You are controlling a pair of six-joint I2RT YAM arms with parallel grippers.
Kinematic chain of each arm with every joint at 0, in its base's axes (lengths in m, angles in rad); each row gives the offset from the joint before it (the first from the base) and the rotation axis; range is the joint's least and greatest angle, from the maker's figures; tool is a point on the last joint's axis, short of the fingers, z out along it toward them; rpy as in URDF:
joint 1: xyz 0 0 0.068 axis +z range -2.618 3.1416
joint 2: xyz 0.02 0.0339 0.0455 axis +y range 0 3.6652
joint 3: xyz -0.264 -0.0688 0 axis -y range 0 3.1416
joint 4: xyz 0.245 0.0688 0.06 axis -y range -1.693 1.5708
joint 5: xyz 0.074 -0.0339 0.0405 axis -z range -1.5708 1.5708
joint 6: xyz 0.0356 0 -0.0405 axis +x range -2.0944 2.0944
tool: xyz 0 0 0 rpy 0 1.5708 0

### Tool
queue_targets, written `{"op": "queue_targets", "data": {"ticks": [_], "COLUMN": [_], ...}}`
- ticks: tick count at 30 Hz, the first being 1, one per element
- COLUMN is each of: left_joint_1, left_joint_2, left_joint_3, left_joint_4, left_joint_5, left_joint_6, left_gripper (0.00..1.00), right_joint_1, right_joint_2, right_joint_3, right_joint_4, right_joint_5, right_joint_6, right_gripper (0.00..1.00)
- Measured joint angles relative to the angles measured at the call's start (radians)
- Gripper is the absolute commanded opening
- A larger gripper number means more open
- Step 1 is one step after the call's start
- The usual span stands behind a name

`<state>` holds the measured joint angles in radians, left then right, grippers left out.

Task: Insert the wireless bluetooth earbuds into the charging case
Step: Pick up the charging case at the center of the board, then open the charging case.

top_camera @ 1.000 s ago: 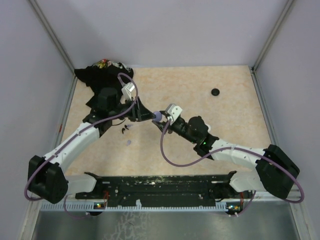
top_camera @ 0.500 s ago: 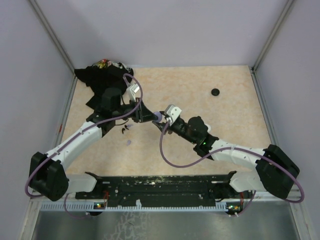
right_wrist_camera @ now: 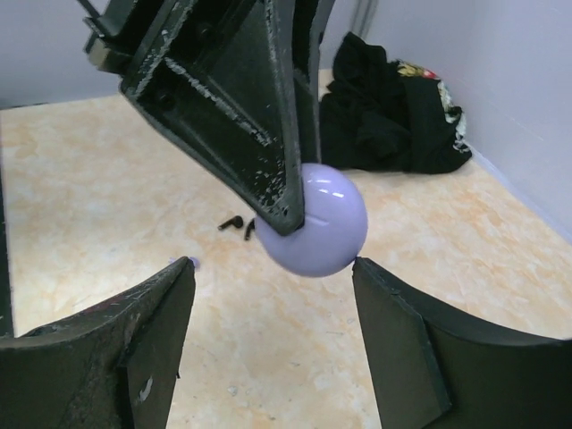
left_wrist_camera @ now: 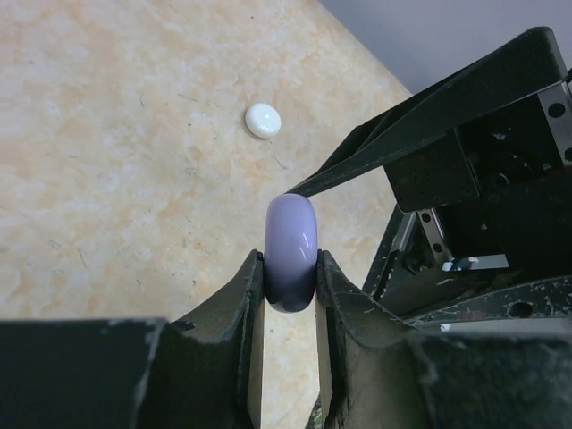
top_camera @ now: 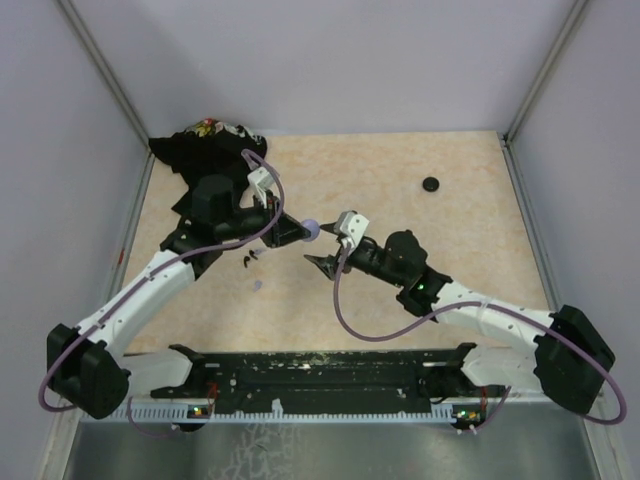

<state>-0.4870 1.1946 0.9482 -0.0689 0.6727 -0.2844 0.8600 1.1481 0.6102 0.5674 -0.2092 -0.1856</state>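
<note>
Left wrist view, lavender charging case (left_wrist_camera: pixel 290 255): a smooth round disc held on edge at the lower middle of the frame, clear of the table (top_camera: pixel 380 170); no seam or open lid showed, so it looked closed.
Dark earbuds (right_wrist_camera: pixel 237 223): two tiny dark pieces lay on the table left of centre in the right wrist view, well apart from the case.
Lavender earbud (right_wrist_camera: pixel 191 262): a tiny pale piece lay on the table just below the dark ones, partly hidden behind a finger of the right gripper.
Progress: early, by my reading. No earbud sat in the case and none was in a gripper. Opening the case, picking up each bud and seating it were all left to do.
Left gripper (left_wrist_camera: pixel 290 268): jaws pressed onto the two flat faces of the case, pinching it firmly.
Right gripper (right_wrist_camera: pixel 273 268): jaws spread wide on either side of the case and holding nothing. One fingertip lay at the case's rim, but whether it touched could not be told.
White disc (left_wrist_camera: pixel 263 120): alone on the table, upper middle of the left wrist view.
Black disc (top_camera: pixel 431 184): alone toward the upper right of the top view.
Black cloth (right_wrist_camera: pixel 384 116): heaped in the table's corner, upper right of the right wrist view.
</note>
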Motion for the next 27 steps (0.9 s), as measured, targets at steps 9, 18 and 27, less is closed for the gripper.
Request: {"op": "queue_targets", "data": {"ticks": [9, 18, 27], "left_joint_1": [0.0, 0.0, -0.021], "left_joint_2": [-0.058, -0.072, -0.071], "left_joint_3": [0.025, 0.073, 0.098], "left_joint_4": [-0.045, -0.091, -0.187], "left_joint_5": [0.027, 0.19, 0.273], "left_joint_6": [0.179, 0.349, 0.478], "left_gripper": [0.0, 0.01, 0.0], "right_joint_1": [-0.139, -0.19, -0.196], "right_joint_2": [-0.054, -0.029, 0.053], "right_joint_3": [0.001, 0.022, 0.081], "right_joint_4": [-0.063, 0.008, 0.099], "right_joint_5": [-0.311, -0.536, -0.632], "right_joint_6": [0.089, 0.219, 0.312], "right_gripper": [0.72, 0.63, 0.51]}}
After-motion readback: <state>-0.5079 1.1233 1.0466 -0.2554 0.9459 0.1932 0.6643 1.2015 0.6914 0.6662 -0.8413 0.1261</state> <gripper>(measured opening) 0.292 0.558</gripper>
